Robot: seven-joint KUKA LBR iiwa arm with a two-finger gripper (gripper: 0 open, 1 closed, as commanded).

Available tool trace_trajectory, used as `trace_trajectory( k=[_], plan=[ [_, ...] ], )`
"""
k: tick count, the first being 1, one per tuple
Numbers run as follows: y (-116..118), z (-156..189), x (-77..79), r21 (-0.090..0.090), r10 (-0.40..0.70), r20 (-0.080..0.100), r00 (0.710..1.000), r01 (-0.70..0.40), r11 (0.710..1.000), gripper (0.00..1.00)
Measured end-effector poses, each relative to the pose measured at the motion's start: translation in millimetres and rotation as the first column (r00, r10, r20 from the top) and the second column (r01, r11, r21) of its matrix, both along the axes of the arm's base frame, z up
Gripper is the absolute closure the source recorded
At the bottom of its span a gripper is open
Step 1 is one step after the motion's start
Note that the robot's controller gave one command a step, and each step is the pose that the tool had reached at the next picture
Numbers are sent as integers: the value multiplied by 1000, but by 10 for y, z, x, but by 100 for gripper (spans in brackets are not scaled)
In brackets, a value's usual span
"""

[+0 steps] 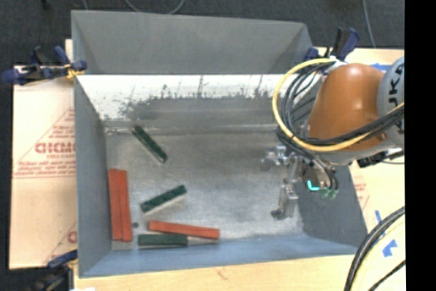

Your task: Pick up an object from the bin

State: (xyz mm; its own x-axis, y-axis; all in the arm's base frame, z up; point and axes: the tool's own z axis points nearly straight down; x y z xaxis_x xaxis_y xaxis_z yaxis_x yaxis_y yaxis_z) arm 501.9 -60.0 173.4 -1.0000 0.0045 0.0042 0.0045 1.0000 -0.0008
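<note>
My gripper (285,200) hangs low over bare bin floor at the right side of the bin, under the arm's orange cover. Nothing shows in it. The nearest loose things lie to its left. A red flat stick (184,230) rests near the front wall, pointing roughly left to right. A green stick (163,198) lies slanted a little further back and left. Both are well apart from the gripper.
A long red stick (120,204) lies along the left wall. A dark green stick (162,240) sits at the front wall beside the red one. Another green stick (149,144) lies slanted near the back left.
</note>
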Motion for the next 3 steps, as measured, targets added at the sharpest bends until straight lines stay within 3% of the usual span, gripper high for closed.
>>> trace_trajectory(
  k=[1, 2, 3],
  plan=[
    [463, -1068, 0, 3, -46, 1, 999, 46, 999, 0],
    [1077, -950, -7, 3, 45, 10, 999, -45, 999, 0],
    [1578, -113, -181, 5, -10, 13, 1000, 10, 1000, 0]
  ],
)
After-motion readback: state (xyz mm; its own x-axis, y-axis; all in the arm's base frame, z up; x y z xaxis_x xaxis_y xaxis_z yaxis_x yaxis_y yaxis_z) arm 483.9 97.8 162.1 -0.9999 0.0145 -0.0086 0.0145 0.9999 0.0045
